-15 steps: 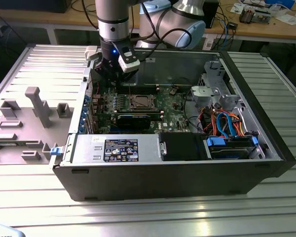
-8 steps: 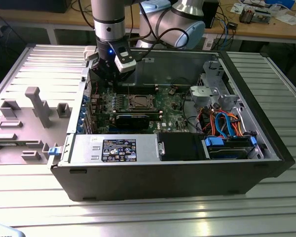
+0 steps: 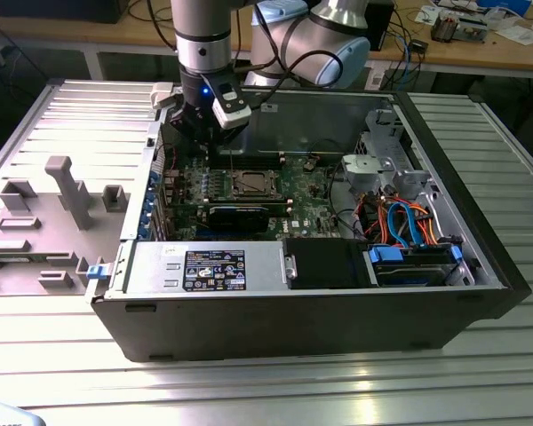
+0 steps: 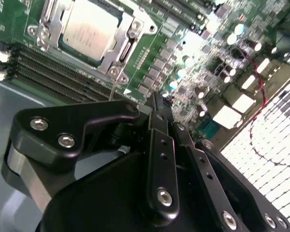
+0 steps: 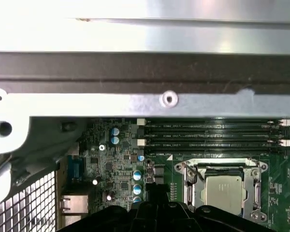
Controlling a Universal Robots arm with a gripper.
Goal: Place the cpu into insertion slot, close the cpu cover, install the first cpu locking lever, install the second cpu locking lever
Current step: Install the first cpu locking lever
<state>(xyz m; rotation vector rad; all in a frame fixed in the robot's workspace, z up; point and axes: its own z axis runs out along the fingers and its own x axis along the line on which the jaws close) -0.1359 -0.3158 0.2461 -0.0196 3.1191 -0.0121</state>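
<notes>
A bright metal case wall (image 5: 145, 29) spans the far side, with a dark band under it and a pale steel rail (image 5: 135, 104) carrying a rivet (image 5: 168, 99). Beyond the rail lies the green board (image 5: 111, 164), dotted with small chips and blue-topped capacitors (image 5: 137, 175). Long black memory slots (image 5: 212, 135) run side by side just next to the slot (image 5: 222, 186), whose silvery cover (image 5: 253, 186) lies closed flat around the cpu (image 5: 223, 190); the tan metal top shows through the cover's window. A perforated grille (image 5: 24, 203) sits at one corner near a blue port (image 5: 74, 169). The gripper (image 5: 157, 212) shows as dark black parts at the near edge, beside the slot and not touching it.
</notes>
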